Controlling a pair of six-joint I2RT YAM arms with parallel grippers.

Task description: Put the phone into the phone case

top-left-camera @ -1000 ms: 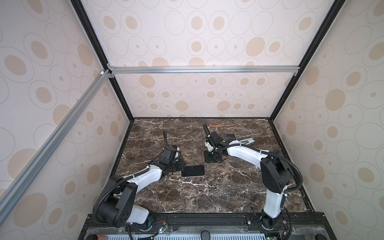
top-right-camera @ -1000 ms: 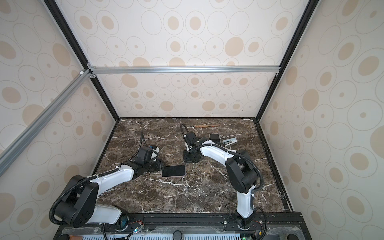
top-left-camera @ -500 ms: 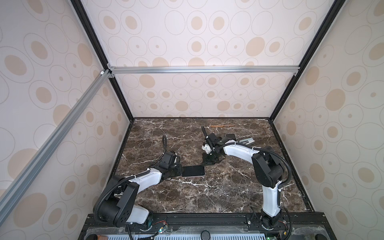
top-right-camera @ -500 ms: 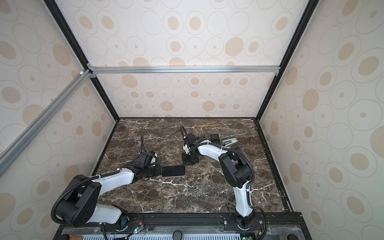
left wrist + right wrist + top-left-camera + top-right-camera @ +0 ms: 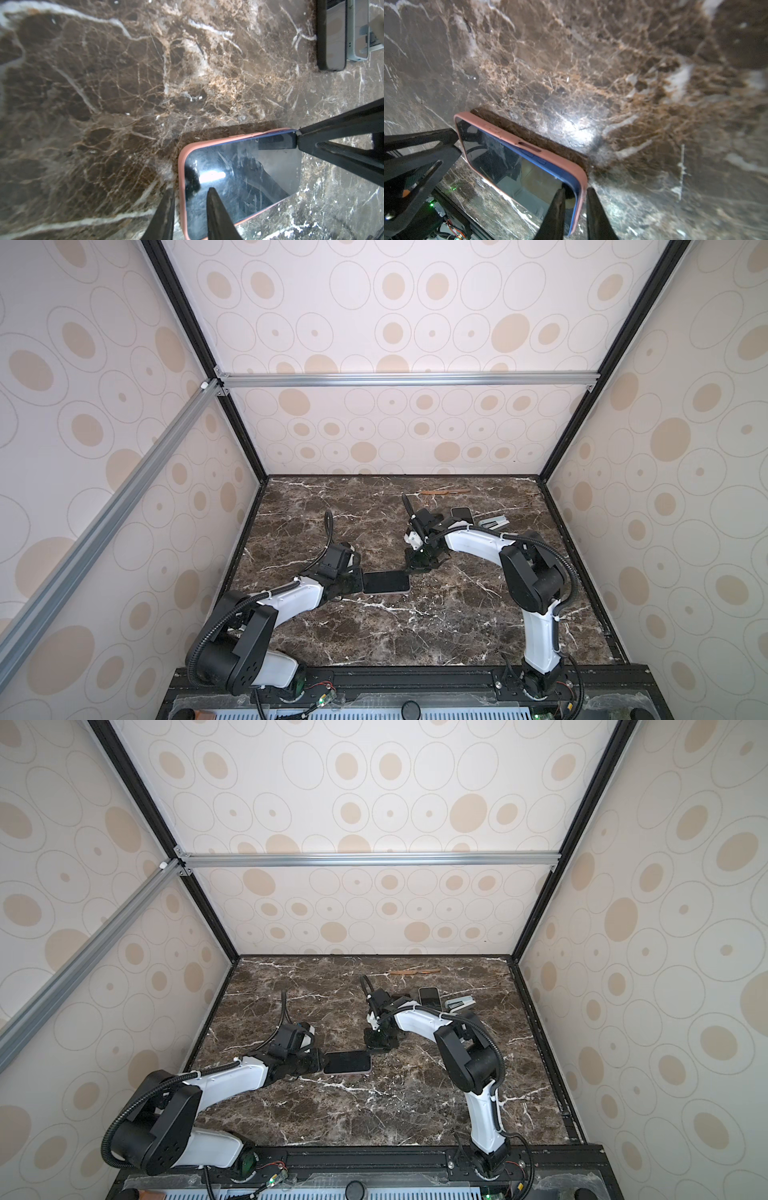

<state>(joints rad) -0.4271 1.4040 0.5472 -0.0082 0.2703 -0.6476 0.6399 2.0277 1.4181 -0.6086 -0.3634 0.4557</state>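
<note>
Midway across the counter (image 5: 415, 635), left pincer (image 5: 190, 190) stands narrow astride the left rim of the pink case (image 5: 181, 166), grip unclear; the dark phone (image 5: 385, 583) lies inside, blue edge showing along the far rim; right pincer (image 5: 575, 190), narrow, straddles the far-right corner likewise.

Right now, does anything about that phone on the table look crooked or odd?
Yes. The phone is not fully seated in the pink case: in the right wrist view its blue side stands proud of the case's rim along one long edge.
</note>
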